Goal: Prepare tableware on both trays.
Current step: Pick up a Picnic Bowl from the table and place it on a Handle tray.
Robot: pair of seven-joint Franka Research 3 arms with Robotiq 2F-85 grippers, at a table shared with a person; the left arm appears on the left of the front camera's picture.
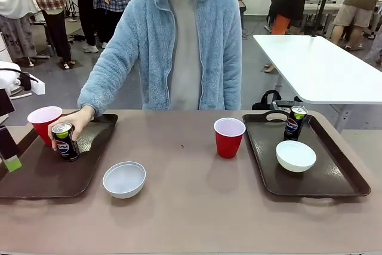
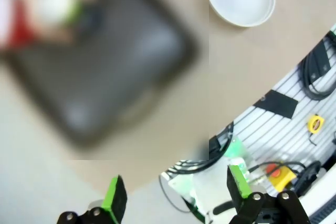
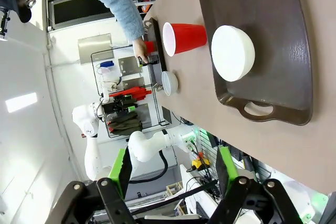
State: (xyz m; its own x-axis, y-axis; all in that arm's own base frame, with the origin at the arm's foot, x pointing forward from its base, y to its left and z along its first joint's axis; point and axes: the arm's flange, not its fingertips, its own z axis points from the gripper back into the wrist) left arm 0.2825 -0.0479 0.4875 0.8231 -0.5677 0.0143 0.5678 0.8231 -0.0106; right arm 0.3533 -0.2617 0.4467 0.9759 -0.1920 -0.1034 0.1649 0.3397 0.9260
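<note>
The left tray [image 1: 36,177] carries the left cup [image 1: 45,120], upright at its far left corner, and the left can [image 1: 64,141] just beside that cup. The person's hand [image 1: 74,123] is wrapped over the can from the far side, the blue sleeve reaching in across the tray's far rim. The left bowl [image 1: 124,179] is not on that tray. I see it on the bare table [image 1: 191,219], just off the tray's near right corner, open side up.

The right tray [image 1: 334,177] holds the right can [image 1: 295,122], upright at its far end by the handle cut-out, and the right bowl [image 1: 295,155] near the tray's middle, a little nearer to me than the can and apart from it. The right cup [image 1: 229,137] stands upright on the table between the two trays, just left of the right tray's left rim, not touching it.

My left fingers [image 2: 116,198] are spread wide with nothing between them, hanging high above the table's near left edge. The left tray below them is blurred. My right fingers [image 3: 122,166] are also spread and hold nothing, well back from the right tray's near end.
</note>
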